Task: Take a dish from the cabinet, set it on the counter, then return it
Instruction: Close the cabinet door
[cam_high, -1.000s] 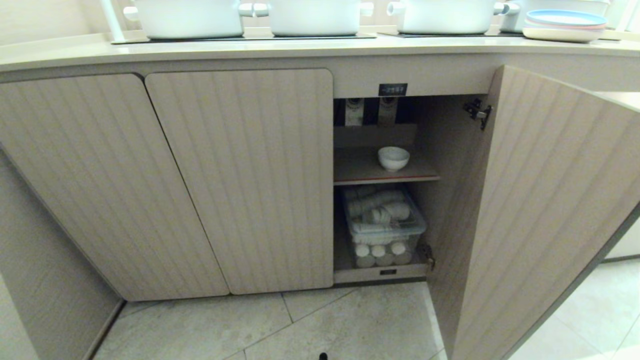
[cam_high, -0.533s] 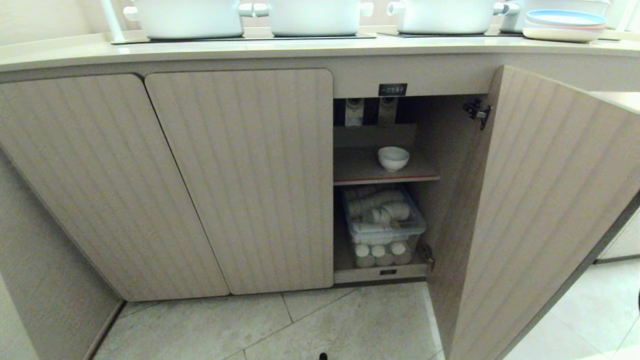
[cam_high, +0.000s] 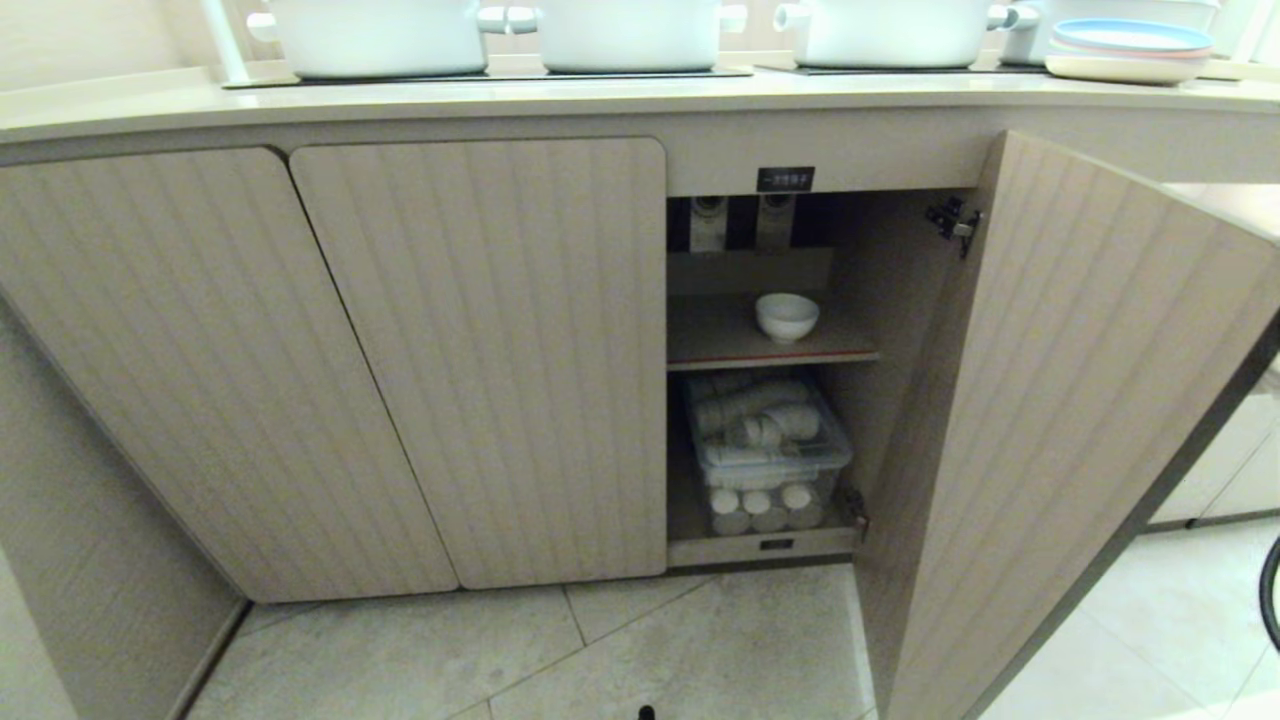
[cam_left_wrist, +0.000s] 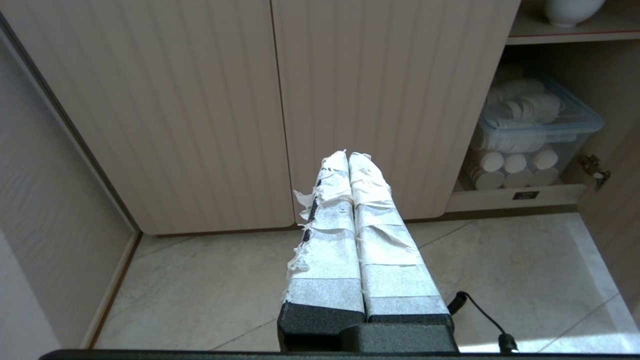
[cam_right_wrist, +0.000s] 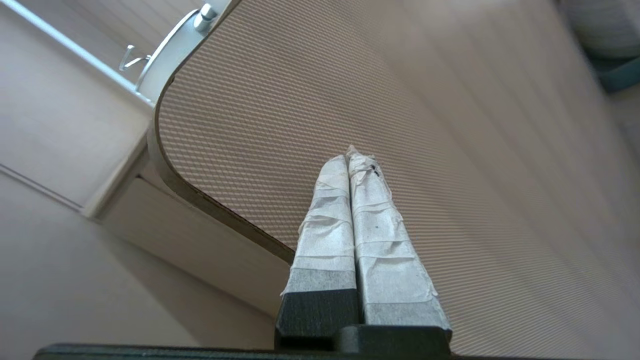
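Observation:
The dish (cam_high: 787, 317), a small white bowl, stands on the red-edged upper shelf of the cabinet (cam_high: 770, 345), under the black label (cam_high: 785, 179); the left wrist view shows only the dish's lower part. The cabinet door (cam_high: 1080, 400) stands open to the right. My right gripper (cam_right_wrist: 352, 152) is shut and empty, its tips close against the door's outer face (cam_right_wrist: 450, 125) near the rounded corner; it cannot be made out in the head view. My left gripper (cam_left_wrist: 348, 155) is shut and empty, low over the floor, pointing at the closed doors. The counter (cam_high: 600, 95) runs above.
A clear lidded box (cam_high: 765, 450) of white rolls fills the lower shelf. White pots (cam_high: 380, 35) and stacked pale plates (cam_high: 1130, 50) sit on the counter. Two closed fluted doors (cam_high: 480, 360) lie left of the opening. A tiled floor (cam_high: 700, 650) lies below.
The open door's free edge has shifted left in the head view, swinging a little toward the cabinet and uncovering more floor at the right. The dish has not moved.

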